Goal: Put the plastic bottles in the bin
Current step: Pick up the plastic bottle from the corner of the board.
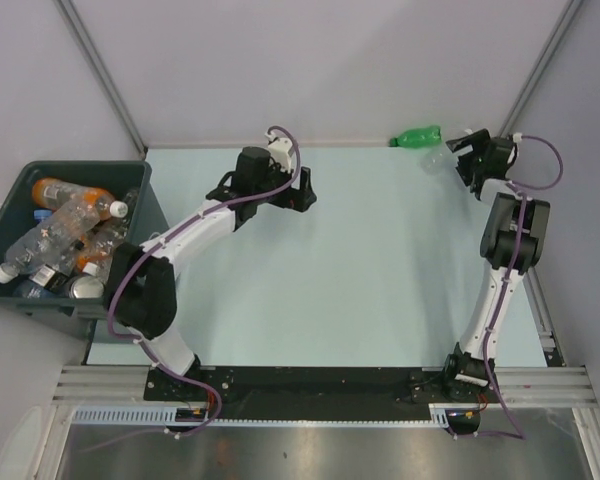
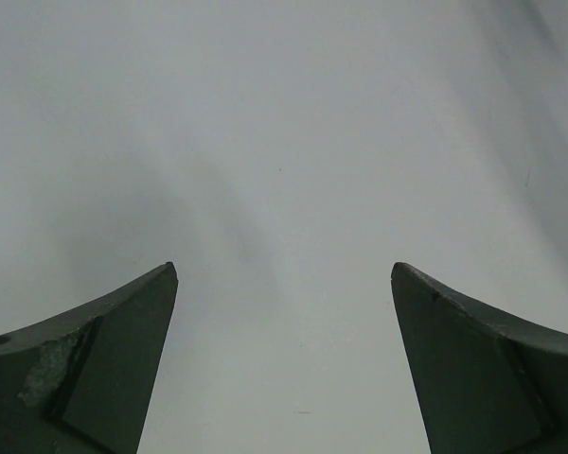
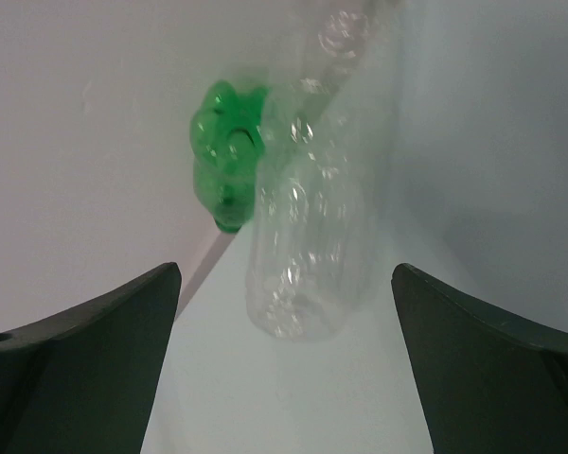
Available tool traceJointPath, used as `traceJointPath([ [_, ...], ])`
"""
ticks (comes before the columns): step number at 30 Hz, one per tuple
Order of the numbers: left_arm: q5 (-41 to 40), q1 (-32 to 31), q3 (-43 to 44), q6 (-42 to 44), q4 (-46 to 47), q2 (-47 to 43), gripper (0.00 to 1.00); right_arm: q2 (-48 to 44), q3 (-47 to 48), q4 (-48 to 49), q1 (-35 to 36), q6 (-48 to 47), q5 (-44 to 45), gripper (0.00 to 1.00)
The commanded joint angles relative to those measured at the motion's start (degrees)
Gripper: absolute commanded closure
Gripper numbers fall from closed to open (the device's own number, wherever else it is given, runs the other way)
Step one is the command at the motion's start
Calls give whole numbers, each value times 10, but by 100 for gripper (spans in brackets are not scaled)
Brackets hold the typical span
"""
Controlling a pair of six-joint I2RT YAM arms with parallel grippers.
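Note:
The dark grey-green bin (image 1: 140,205) stands at the table's left edge with several plastic bottles (image 1: 75,195) piled in it, clear and orange. A green bottle (image 1: 416,136) (image 3: 229,142) lies against the back wall at the far right. Beside it lies a clear bottle (image 1: 435,159) (image 3: 308,236). My right gripper (image 1: 458,162) (image 3: 286,270) is open and points at the clear bottle's base, which lies just ahead of its fingertips without touching them. My left gripper (image 1: 305,190) (image 2: 284,270) hangs open over bare table near the back middle, with nothing between its fingers.
The pale tabletop (image 1: 360,270) is closed in by grey walls at the back and sides. A metal rail (image 1: 545,320) runs along the right edge. Both arm bases sit on the black plate (image 1: 320,385) at the near edge.

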Motion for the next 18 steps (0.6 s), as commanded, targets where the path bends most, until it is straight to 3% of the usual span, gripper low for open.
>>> traceJointPath([
  [1,-7,-9,-8,4,37,2,0,74,165,-110,28,-66,70,0],
  [7,-24,-19,-7,15,24,2,0,168,333,-241,52,-109,132,0],
  [18,-34,-30,-7,17,18,4,0,213,379,-289,67,-133,222,2],
])
